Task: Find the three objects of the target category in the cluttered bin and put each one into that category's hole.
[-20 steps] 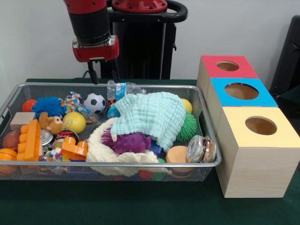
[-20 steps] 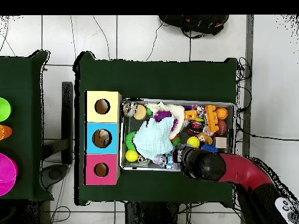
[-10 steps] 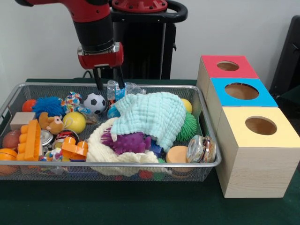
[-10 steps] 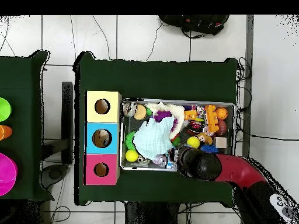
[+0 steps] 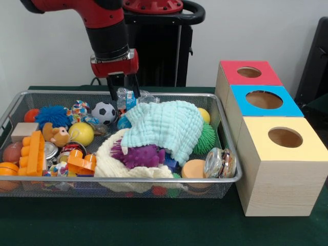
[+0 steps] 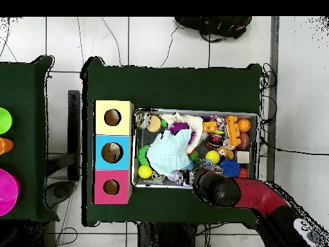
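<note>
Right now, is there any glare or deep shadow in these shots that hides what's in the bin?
Front view: lighting is soft and even, the light blue cloth and clear plastic bottle read clearly, with only small glints on the metal tins. Overhead view: the arm covers the bin's near edge, and the items look tiny and hard to separate.

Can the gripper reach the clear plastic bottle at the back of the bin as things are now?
Probably yes. The gripper hangs open right above the clear plastic bottle, which lies uncovered at the bin's back edge. The light blue cloth lies just beside it, so the fingers might catch the cloth.
</note>
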Robot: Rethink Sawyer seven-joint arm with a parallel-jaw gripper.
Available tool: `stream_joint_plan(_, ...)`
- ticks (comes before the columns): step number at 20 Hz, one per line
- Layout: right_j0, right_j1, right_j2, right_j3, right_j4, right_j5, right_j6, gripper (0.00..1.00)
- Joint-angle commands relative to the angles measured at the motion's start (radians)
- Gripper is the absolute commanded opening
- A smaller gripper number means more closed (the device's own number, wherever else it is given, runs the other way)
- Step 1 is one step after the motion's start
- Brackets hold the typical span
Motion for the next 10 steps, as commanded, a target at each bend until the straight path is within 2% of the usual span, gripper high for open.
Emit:
stream_joint_plan(1, -0.061, 0.05, -0.006, 0.044, -0.109, -0.026, -0.042, 1.0)
stream_joint_plan(7, -0.066, 0.063, 0.008, 0.039, -0.133, 0.01, -0.042, 1.0)
stream_joint_plan(10, -0.075, 0.046, 0.016, 0.055, -0.134, 0.03, -0.047, 1.0)
